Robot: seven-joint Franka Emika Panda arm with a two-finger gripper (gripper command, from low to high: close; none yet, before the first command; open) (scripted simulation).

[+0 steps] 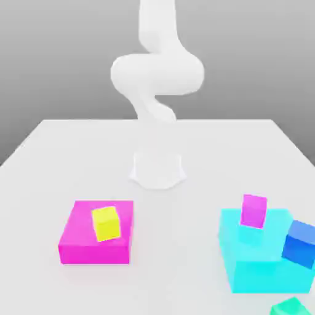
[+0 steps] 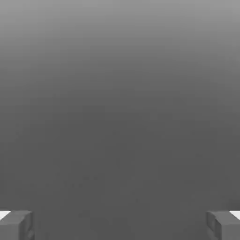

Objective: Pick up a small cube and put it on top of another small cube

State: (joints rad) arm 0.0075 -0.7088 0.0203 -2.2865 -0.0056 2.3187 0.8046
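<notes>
Two-finger gripper (image 2: 120, 226) apart w/ nothing btwn its fingertips, prob. pre-approach, as the small matte teal-green cube (image 1: 291, 307) sits at the ext. view's bottom edge, near the big cyan block (image 1: 271, 277), likely left there for an unobstructed grasp.

In the exterior view, yellow cube (image 1: 106, 223) upon flat magenta block (image 1: 96, 234) at lower left, big cyan block (image 1: 264, 271) at lower right, small magenta cube (image 1: 253, 211) and blue cube (image 1: 300, 243) there also.
</notes>
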